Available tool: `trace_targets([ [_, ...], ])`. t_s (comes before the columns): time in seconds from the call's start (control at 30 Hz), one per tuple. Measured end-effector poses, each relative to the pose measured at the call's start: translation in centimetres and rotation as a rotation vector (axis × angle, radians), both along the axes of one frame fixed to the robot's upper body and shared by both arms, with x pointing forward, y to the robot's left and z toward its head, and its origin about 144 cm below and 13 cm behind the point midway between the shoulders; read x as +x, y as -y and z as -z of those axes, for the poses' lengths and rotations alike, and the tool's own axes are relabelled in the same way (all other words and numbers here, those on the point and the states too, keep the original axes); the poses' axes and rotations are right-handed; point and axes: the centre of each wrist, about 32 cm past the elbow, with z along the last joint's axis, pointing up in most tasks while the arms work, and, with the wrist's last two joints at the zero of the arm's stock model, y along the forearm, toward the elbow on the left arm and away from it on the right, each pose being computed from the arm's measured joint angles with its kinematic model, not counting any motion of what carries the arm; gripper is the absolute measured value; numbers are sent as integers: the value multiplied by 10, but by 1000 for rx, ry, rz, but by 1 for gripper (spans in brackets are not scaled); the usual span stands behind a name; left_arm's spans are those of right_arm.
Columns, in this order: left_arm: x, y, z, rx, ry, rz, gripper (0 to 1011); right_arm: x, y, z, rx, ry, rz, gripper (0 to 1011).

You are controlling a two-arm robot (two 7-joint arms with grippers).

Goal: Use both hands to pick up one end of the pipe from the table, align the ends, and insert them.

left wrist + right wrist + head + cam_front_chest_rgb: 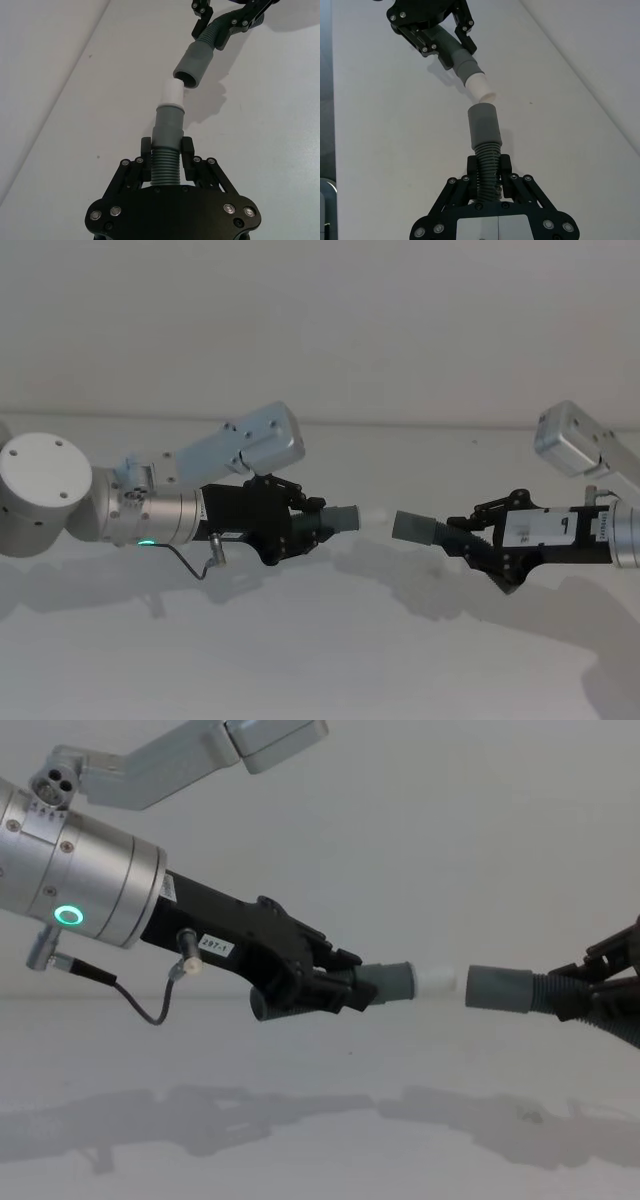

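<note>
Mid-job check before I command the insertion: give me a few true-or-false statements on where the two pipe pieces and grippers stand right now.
1. The left gripper is clamped on the ribbed part of the piece with the white tip. True.
2. The white tip is already seated inside the other piece's grey cuff. False: a gap shows between them in the chest view.
3. The right gripper holds its pipe piece by the ribbed section. True.
4. Both pieces lie on the table. False: both are held above it, with shadows below.
5. The right gripper is open and empty. False: it is shut on its piece.
</note>
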Motion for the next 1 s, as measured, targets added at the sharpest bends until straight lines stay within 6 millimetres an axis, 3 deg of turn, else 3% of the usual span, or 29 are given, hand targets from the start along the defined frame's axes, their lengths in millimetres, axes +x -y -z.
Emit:
trace_targets([
  [1.0,1,7,-1,0,8,19,342,4,-6,-9,24,12,-28,264],
])
